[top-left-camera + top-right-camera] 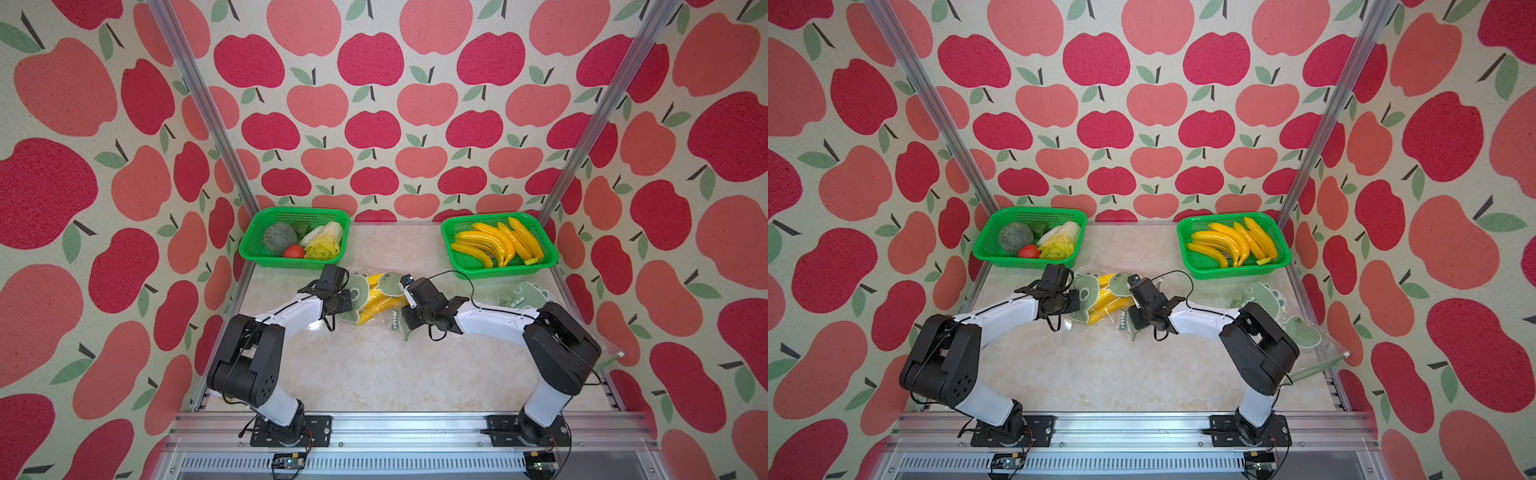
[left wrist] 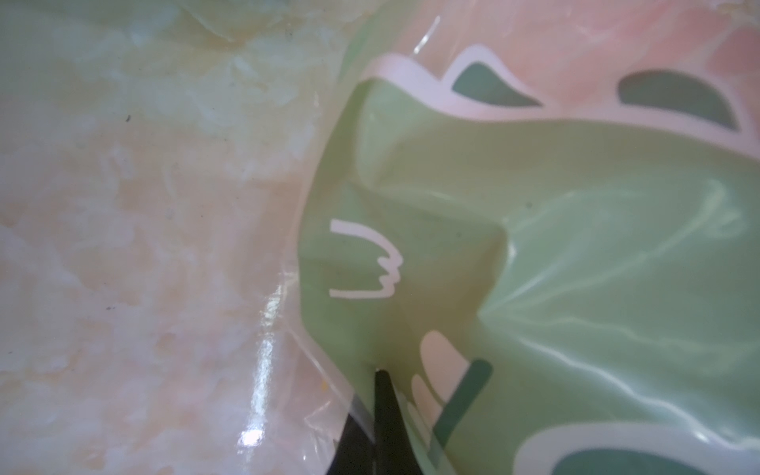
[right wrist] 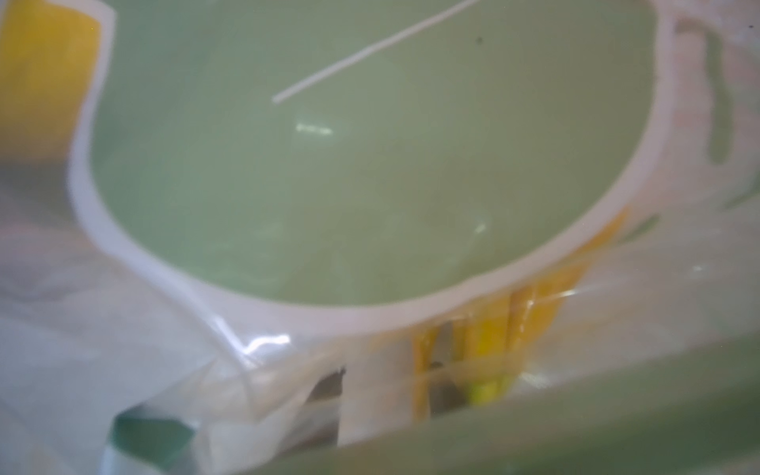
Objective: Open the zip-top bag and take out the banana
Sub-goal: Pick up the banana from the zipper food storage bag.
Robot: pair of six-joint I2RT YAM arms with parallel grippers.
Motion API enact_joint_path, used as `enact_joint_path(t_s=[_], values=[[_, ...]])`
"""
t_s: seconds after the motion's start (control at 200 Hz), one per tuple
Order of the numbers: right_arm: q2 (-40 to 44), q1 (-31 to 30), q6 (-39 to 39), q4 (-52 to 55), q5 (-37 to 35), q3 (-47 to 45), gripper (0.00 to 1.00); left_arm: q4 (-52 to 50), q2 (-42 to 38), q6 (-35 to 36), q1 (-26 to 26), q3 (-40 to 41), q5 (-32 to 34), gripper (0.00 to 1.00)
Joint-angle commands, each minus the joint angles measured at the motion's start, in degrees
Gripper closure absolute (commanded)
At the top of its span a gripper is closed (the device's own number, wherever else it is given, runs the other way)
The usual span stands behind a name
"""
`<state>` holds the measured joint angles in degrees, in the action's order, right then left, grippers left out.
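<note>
The zip-top bag [image 1: 390,284], clear with green dinosaur prints, lies mid-table between both arms, and yellow banana [image 1: 376,299] shows through it. My left gripper [image 1: 345,298] is shut on the bag's left edge; in the left wrist view its dark fingertips [image 2: 380,380] pinch the green film [image 2: 534,246]. My right gripper [image 1: 402,287] is at the bag's right end. In the right wrist view its two dark fingers [image 3: 329,382] show through the plastic, standing apart around [image 3: 386,382], with banana stems [image 3: 489,329] just beyond. A blurred green band crosses in front of them.
A green basket [image 1: 266,216] of vegetables stands at the back left. A green basket [image 1: 451,249] with several bananas stands at the back right. Other dinosaur-print bags [image 1: 528,293] lie at the right, behind my right arm.
</note>
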<state>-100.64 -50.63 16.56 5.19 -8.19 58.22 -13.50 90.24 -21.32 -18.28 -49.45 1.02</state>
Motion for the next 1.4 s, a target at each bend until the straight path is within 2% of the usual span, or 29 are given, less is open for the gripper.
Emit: enact_joint_path(t_s=[0.0, 0.235, 0.405, 0.565, 0.675, 0.925, 1.206, 1.396], values=[[-2.4, -0.2, 1.0, 3.6, -3.4, 2.4, 0.62, -0.6, 0.7, 0.9, -0.4, -0.9, -0.3, 1.00], [-5.8, -0.2, 2.7, 6.3, -8.2, 5.8, 0.61, -0.5, 0.7, 0.7, -0.5, -0.5, -0.2, 1.00], [-8.6, -0.2, 2.8, 7.1, -8.1, 7.9, 0.60, -0.2, 0.7, 0.7, -0.4, -0.2, -0.1, 1.00], [-9.4, -0.3, 2.8, 7.4, -8.2, 8.6, 0.73, -0.2, 0.7, 0.8, -0.5, -0.2, -0.1, 1.00], [-7.8, -0.5, 3.0, 6.4, -8.3, 7.2, 0.80, -0.2, 0.7, 0.8, -0.5, -0.3, 0.0, 1.00], [-4.7, -0.8, 3.2, 5.8, -7.3, 4.9, 0.88, -0.1, 0.5, 0.6, -0.5, -0.2, 0.5, 1.00], [1.4, -1.2, 5.0, 5.6, -8.3, 1.0, 0.90, -0.3, -0.4, -0.3, -0.4, 0.2, 2.1, 1.00], [5.5, -1.5, 7.5, 9.2, -9.6, -1.5, 0.91, -0.7, -1.3, -1.3, -0.3, 0.5, 3.7, 1.00]])
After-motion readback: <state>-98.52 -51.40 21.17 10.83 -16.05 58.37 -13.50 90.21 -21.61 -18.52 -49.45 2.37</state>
